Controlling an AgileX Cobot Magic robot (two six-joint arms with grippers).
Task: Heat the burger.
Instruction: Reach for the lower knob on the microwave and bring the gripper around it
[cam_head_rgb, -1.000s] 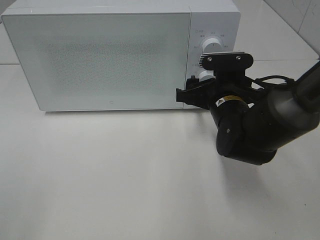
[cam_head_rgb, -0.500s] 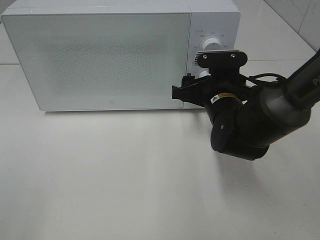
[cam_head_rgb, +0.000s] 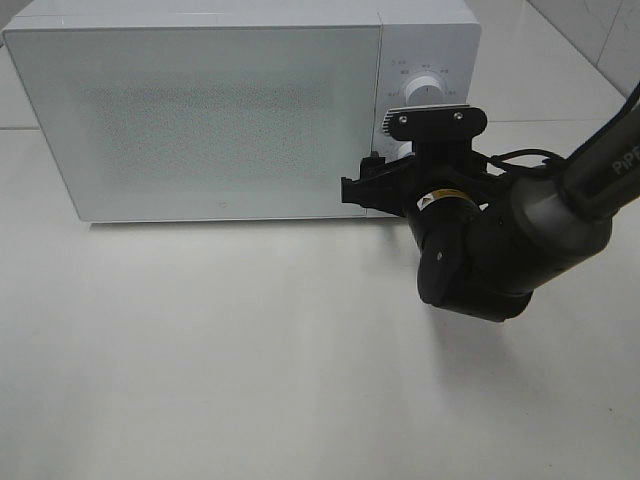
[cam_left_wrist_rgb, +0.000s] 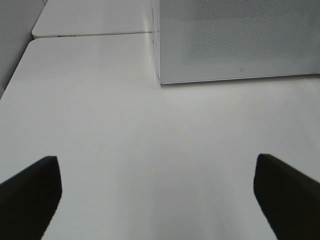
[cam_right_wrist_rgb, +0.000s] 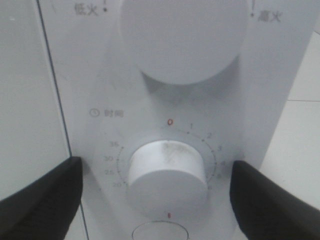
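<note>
Stretching across the frame, a pale table is carrying a white microwave, its frosted door sitting shut. The black right arm is reaching in from the side and aiming its jaws at the control panel beside the door. On that panel an upper knob is sitting above a smaller timer knob, which is ringed by minute marks with a red zero at the top.

In the right wrist view, the jaws are standing spread wide, one fingertip on each side of the timer knob, apart from it and grasping nothing. Off to the other side, the left arm's fingertips are hanging even wider over bare table near the microwave's corner, also grasping nothing.

The burger is not showing in any view. It is probably sitting behind the shut door, though the frosted panel is hiding whatever is inside. A stacked burger is likely to be light, soft and easy to squash or slide apart, so it is better lifted from beneath than pinched across the bun. For now the part to take hold of looks to be the timer knob: smooth, round and rigid, best gripped squarely across its sides.
</note>
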